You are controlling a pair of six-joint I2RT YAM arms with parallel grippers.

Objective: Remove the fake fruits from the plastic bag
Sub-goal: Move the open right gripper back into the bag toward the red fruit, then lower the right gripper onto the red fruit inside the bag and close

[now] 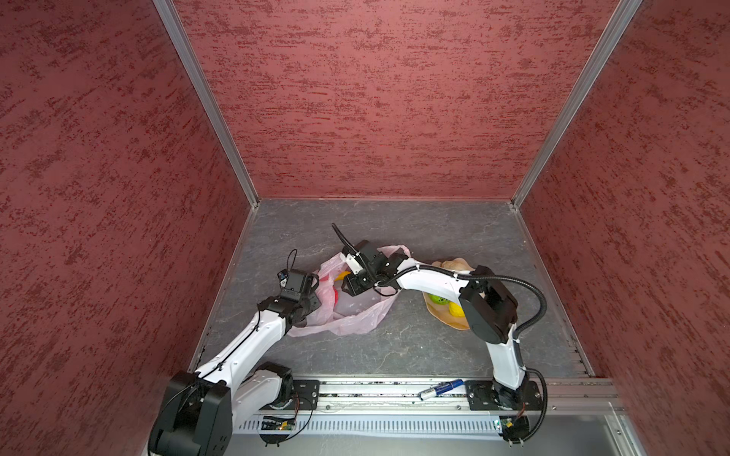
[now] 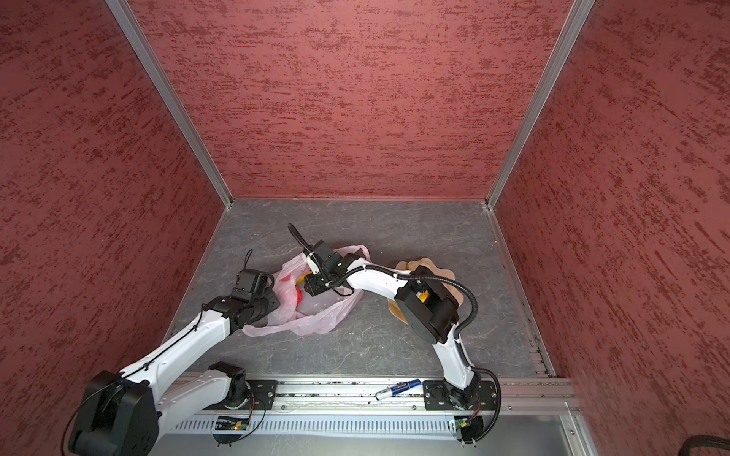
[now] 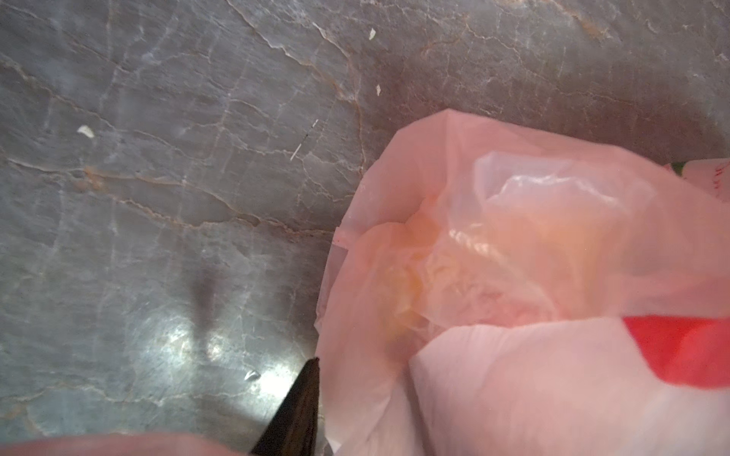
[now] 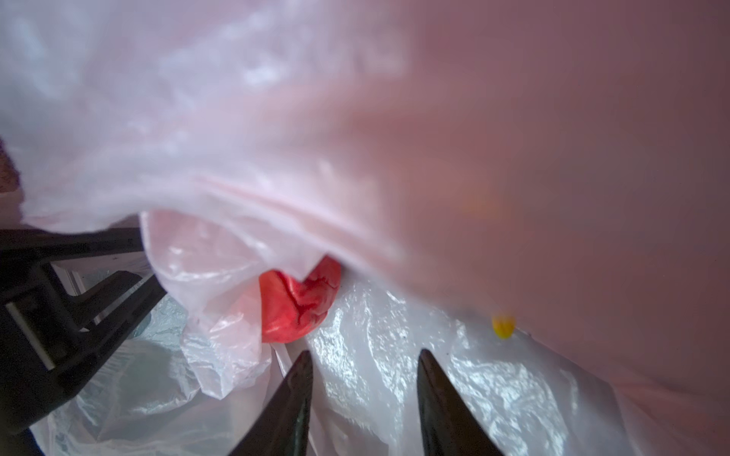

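The pale pink plastic bag (image 1: 355, 321) lies crumpled mid-table in both top views. My right gripper (image 4: 365, 351) is inside its mouth, open, with nothing between its fingers. Just ahead of it lies a red textured fruit (image 4: 296, 304), half under a fold, with a yellow bit (image 4: 503, 327) further off. In a top view the red fruit (image 1: 335, 295) and a yellow fruit (image 1: 343, 275) show through the mouth. My left gripper (image 1: 316, 304) is at the bag's left rim. One dark finger (image 3: 300, 406) shows beside the film, the other is hidden. From the right wrist view its jaws stand apart around the rim.
A peach petal-edged bowl (image 1: 446, 321) sits right of the bag, partly under my right arm, holding a green ball (image 1: 438, 299) and a yellow lemon (image 1: 458, 310). A blue marker (image 1: 440, 389) lies on the front rail. Red walls enclose three sides.
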